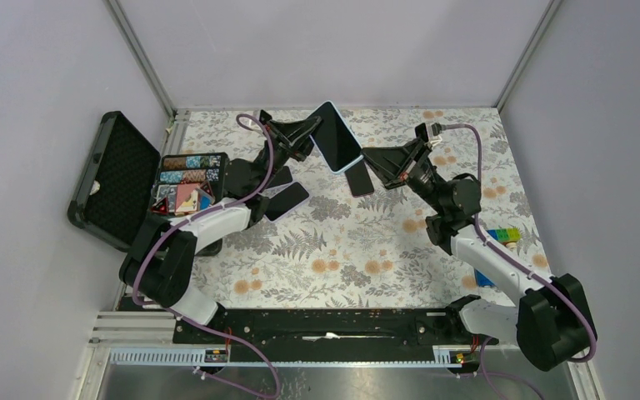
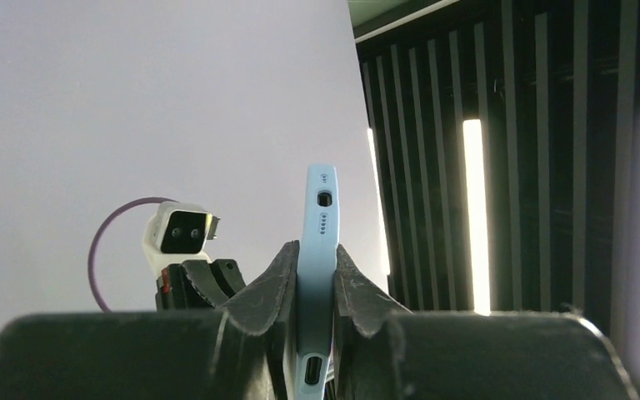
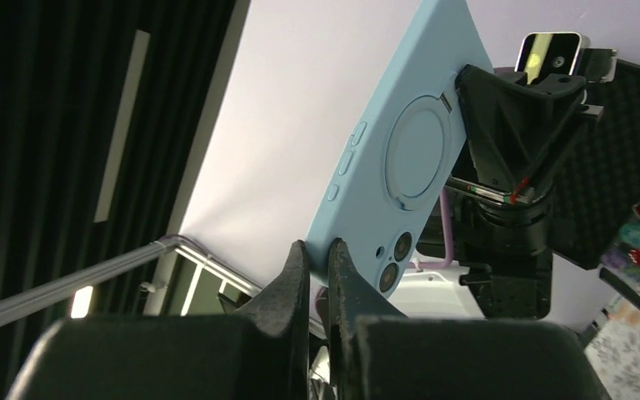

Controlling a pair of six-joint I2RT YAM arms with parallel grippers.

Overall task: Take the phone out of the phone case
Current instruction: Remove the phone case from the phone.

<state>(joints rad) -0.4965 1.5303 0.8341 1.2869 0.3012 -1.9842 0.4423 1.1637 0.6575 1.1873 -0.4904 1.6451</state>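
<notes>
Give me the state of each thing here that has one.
phone case, on the phone, held in the air
phone, inside the case, screen dark
left gripper, shut on the phone case
right gripper, shut on the phone case's corner
black foam-lined box, lid open

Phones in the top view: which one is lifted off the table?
The phone in the light blue case, clamped between the left gripper and the right gripper above the table; the other phones lie flat on it.
</notes>
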